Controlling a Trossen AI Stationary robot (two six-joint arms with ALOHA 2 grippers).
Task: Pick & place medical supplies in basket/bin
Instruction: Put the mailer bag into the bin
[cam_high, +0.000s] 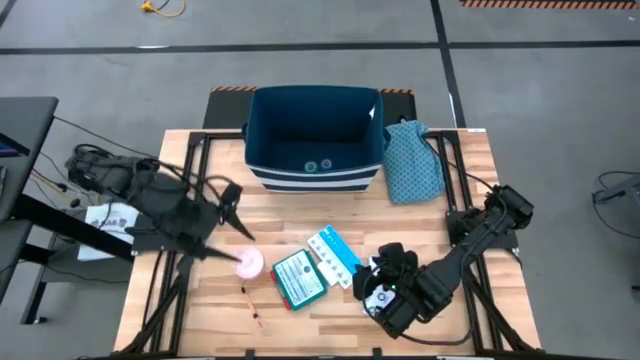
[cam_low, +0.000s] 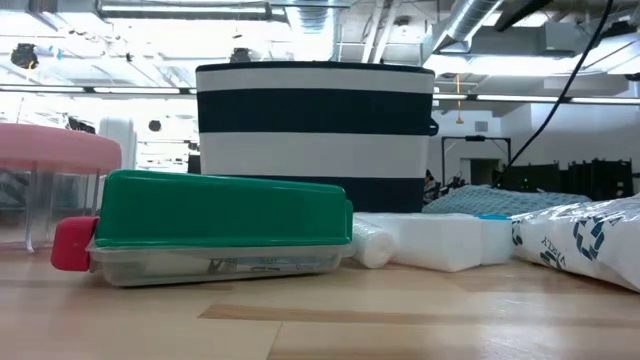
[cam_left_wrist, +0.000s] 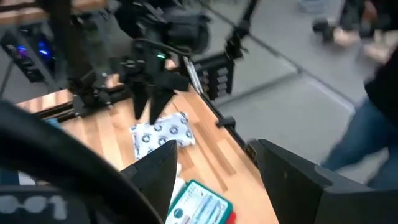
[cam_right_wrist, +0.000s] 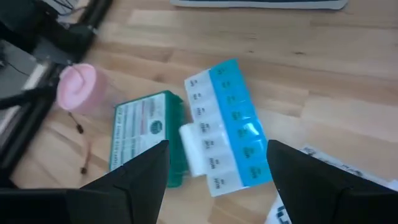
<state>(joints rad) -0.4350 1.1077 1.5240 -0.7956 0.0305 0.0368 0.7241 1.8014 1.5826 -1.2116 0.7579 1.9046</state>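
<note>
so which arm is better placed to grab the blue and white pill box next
Right. The right gripper hangs open almost directly over the pill box, which sits between its fingers in its wrist view. The left gripper is farther off, nearer the pink-lidded container.

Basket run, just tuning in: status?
Both hands open: right hand over blue-white pill organizer, left hand beside pink-lidded container. Basket unobstructed.

Left arm reaches in from the bench's left side, left gripper (cam_high: 236, 208) with fingers spread apart, pointing toward the bench centre. Right arm reaches in from the bench's right side toward the pill box, right gripper (cam_right_wrist: 217, 180) fingers parted, angled downward.
</note>
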